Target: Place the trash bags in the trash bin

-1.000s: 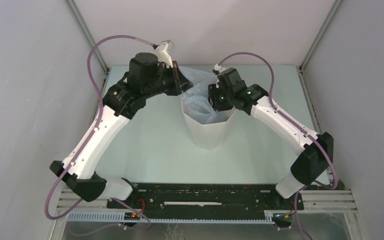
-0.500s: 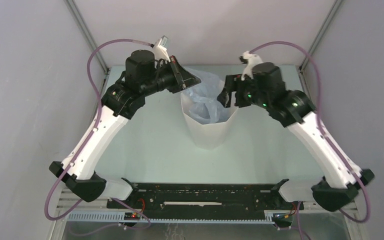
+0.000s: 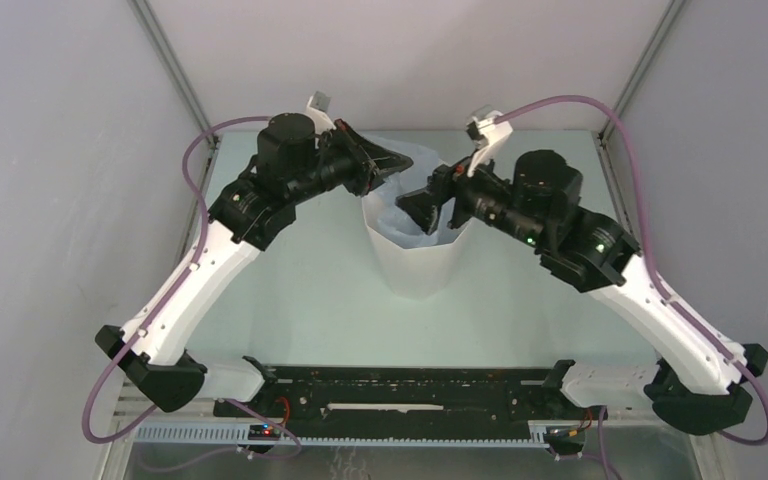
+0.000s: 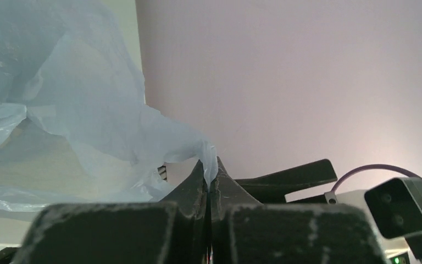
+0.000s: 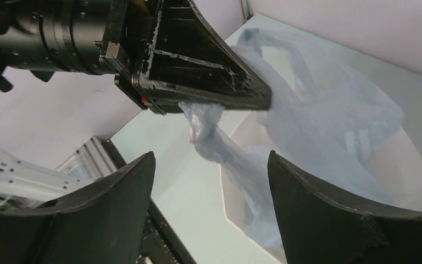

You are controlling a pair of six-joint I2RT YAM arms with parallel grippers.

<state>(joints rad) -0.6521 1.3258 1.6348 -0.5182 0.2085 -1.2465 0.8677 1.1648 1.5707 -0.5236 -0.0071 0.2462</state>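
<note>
We note trash bag (image 3: 418, 160) mostly inside trash bin (image 3: 415, 265), mid-table. One corner above far-left rim, pinched by left gripper (image 4: 211, 170). Right gripper (image 5: 210, 159) spread wide, empty, over the opening. Corner not yet tucked in.

**Both arms bent inward; one gripper closed, one spread**

The left arm (image 3: 210, 270) is raised from its base and bent at the elbow toward the table's middle; the left gripper (image 3: 392, 160) is pointed rightward, its jaws pressed together with a fold of the trash bag (image 4: 115, 126) pinched at their tips; the right arm (image 3: 650, 300) is mirrored from the opposite side; the right gripper (image 3: 420, 208) is aimed leftward and slightly down, facing the left one, its jaws held wide apart.
</note>
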